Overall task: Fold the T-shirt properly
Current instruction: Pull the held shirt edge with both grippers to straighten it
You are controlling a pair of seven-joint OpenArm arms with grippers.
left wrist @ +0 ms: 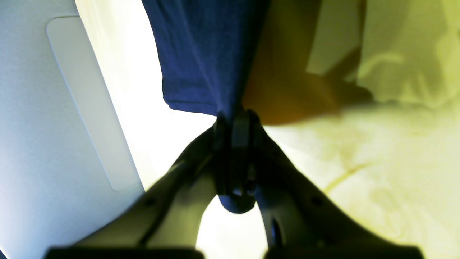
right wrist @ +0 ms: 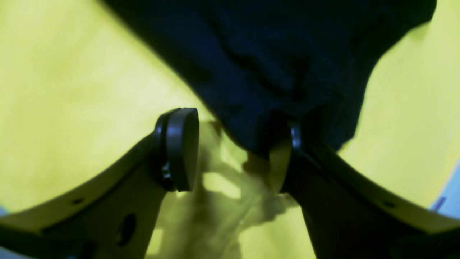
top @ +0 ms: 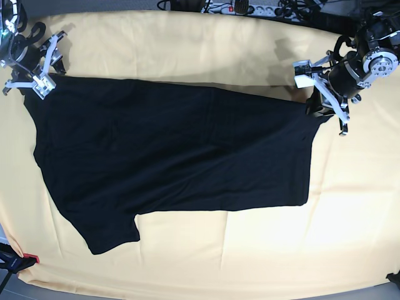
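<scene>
Closest in, the left gripper [left wrist: 235,124] has its jaws pinched on a corner of the T-shirt [top: 175,156], which lies spread on the yellow cloth [top: 187,44]. Right gripper [right wrist: 233,149]: jaws apart, letting go. Spreading looks finished; next comes regrasping an edge to fold.

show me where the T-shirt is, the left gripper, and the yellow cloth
T-shirt [top: 181,150]: base view, middle of the plain black fabric.
Left gripper [left wrist: 235,124]: left wrist view, fingertips pinching the shirt's edge.
Yellow cloth [top: 187,44]: base view, bare stretch above the shirt.
</scene>
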